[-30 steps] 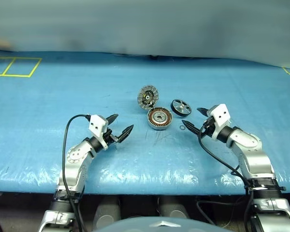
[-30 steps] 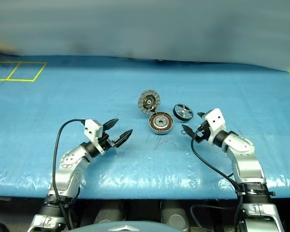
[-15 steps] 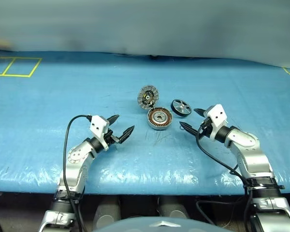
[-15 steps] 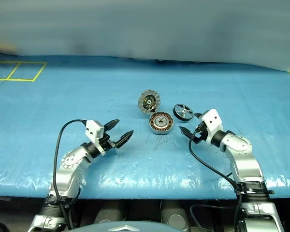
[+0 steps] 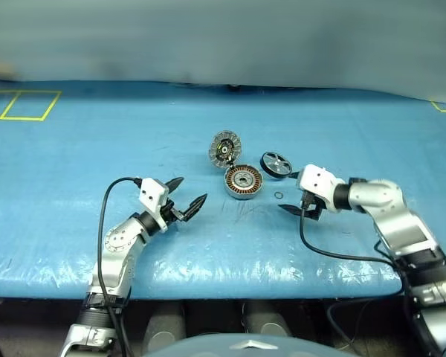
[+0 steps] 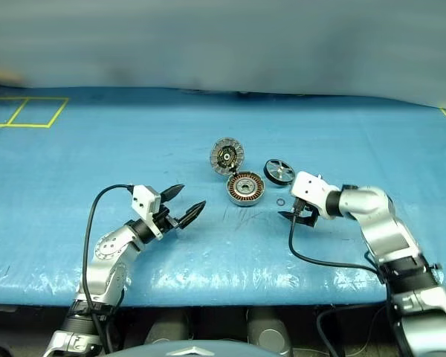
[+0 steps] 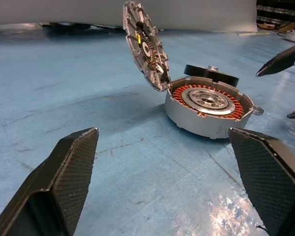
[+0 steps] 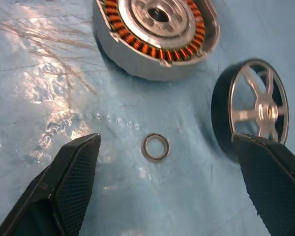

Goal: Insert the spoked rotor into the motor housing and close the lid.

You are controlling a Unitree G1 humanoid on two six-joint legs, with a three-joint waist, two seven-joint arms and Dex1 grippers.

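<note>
The motor housing (image 5: 243, 182), a silver cup with copper windings, lies mid-table. Its lid (image 5: 224, 148) stands open and tilted at the far rim, segmented face showing. Just right of the housing rests the spoked rotor (image 5: 276, 164), flat on the blue sheet. My right gripper (image 5: 288, 192) is open and angled down, near the rotor's front edge, its fingers straddling a tiny washer ring (image 8: 155, 147) without touching anything. The rotor (image 8: 255, 108) sits next to one right finger. My left gripper (image 5: 192, 189) hovers open and level, left of the housing (image 7: 206, 105), holding nothing.
A blue plastic sheet (image 5: 134, 134) covers the whole table. Yellow tape squares (image 5: 22, 104) mark the far left corner. The table's front edge runs close below both arms.
My right gripper has swung left and rolled, now tilting down over the washer ring beside the rotor, with its arm raised outward. The left arm has stayed still.
</note>
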